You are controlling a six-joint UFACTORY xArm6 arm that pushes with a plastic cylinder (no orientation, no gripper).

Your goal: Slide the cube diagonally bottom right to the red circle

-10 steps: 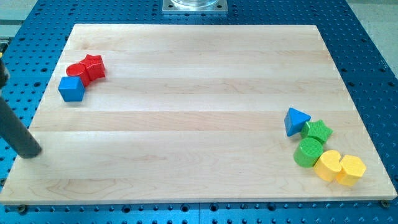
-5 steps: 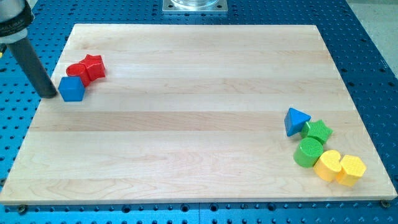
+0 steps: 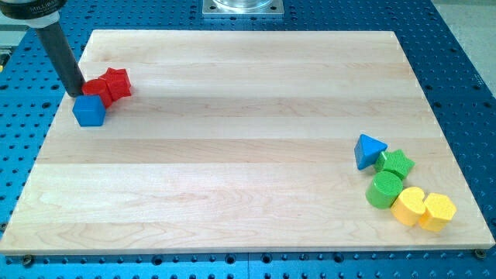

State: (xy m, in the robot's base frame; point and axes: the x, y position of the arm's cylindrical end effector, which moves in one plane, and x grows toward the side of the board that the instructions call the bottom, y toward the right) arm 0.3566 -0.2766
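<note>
Tip: my tip (image 3: 77, 94) is sitting at the upper left of the frame, just above the blue cube and just left of the red circle.
Hand: no hand is showing; the arm is ending in a dark rod.
Blue cube: the blue cube (image 3: 89, 111) is lying at the table's upper left, touching the red circle at its lower left.
Red circle: the red circle (image 3: 97, 88) is sitting against the red star (image 3: 117, 83).
Table: the wooden table (image 3: 232, 139) is carrying every block.
Right cluster: the blue triangle (image 3: 369, 150), green star (image 3: 395, 163), green cylinder (image 3: 384, 190), yellow heart (image 3: 408, 205) and another yellow block (image 3: 438, 211) are huddling at the lower right.
</note>
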